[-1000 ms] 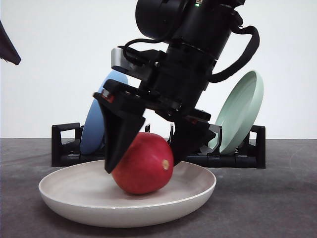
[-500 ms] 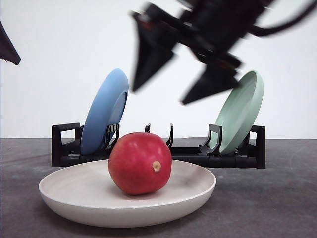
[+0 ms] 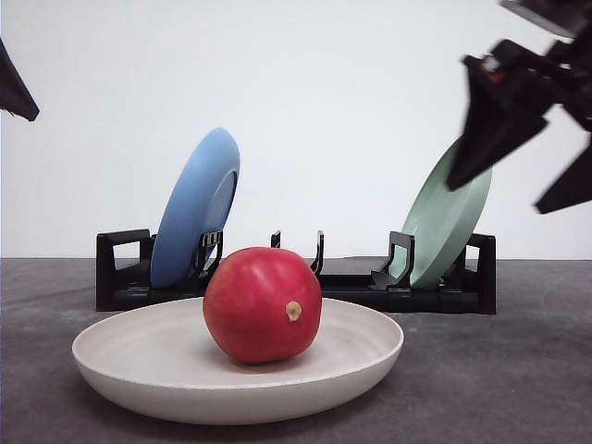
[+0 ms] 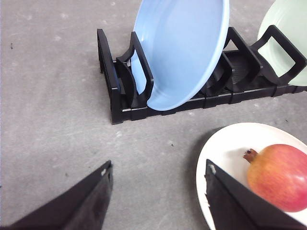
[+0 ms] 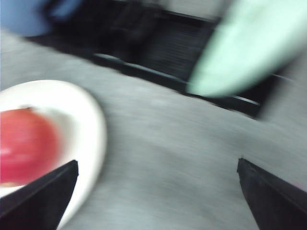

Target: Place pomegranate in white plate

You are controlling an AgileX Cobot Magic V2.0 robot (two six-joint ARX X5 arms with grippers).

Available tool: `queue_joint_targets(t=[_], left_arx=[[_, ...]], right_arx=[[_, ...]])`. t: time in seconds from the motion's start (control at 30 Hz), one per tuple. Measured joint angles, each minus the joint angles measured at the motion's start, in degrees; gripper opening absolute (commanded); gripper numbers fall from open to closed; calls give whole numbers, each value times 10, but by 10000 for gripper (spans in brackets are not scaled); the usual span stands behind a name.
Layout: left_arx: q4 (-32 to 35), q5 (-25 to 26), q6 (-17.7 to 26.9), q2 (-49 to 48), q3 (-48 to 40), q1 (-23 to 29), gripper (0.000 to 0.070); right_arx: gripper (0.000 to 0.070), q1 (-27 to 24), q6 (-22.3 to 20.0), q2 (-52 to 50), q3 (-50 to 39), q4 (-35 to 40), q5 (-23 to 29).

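The red pomegranate point(image 3: 263, 303) rests inside the white plate point(image 3: 120, 365) at the table's front, its tan nub facing the camera. My right gripper point(image 3: 532, 162) is open and empty, high at the right, well clear of the fruit. In the blurred right wrist view the pomegranate point(image 5: 26, 146) and white plate point(image 5: 93, 129) lie off to one side of the spread fingertips point(image 5: 38, 196). My left gripper point(image 4: 158, 184) is open over bare table, with the white plate point(image 4: 216, 153) and pomegranate point(image 4: 280, 175) beside one finger.
A black dish rack point(image 3: 120, 277) stands behind the plate, holding an upright blue plate point(image 3: 196, 208) on the left and a pale green plate point(image 3: 444, 227) on the right. Grey tabletop point(image 3: 518, 370) lies open around the white plate.
My right gripper let go of the pomegranate, rose and swung away to the upper right. The pomegranate stayed in the white plate, rolling slightly so its nub shifted.
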Motion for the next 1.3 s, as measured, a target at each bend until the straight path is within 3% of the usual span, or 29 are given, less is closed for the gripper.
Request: queue_joint_targets(t=[0.13,0.17,0.2,0.23,0.33,0.97,1.2,1.3], left_arx=[[0,0,0,0,0,0,350],[0,0,0,0,0,0,299],[0,0,0,0,0,0,181],[-1,0,0,0,0,0,0],[-1,0,-1,0,0,0,0],[18,0,-1,-18,-9,9,0],[134,0,0,-125,-142,78,0],[153,-2,0,-192,-207,112,0]], right_arx=[[651,-37,0,-2,0,-4,-4],[542,-39,0,-2,0,-4,-4],[328,-39,1,-2,0,-6,-4],[23,-39,4,-2,0,-9,-4],[62,-39,4,-2,0,-13,0],[62,-39,3,-2,0,-8,7],[62,-39,3,-2,0,-7,7],[62,-39,3,-2,0,-7,7]])
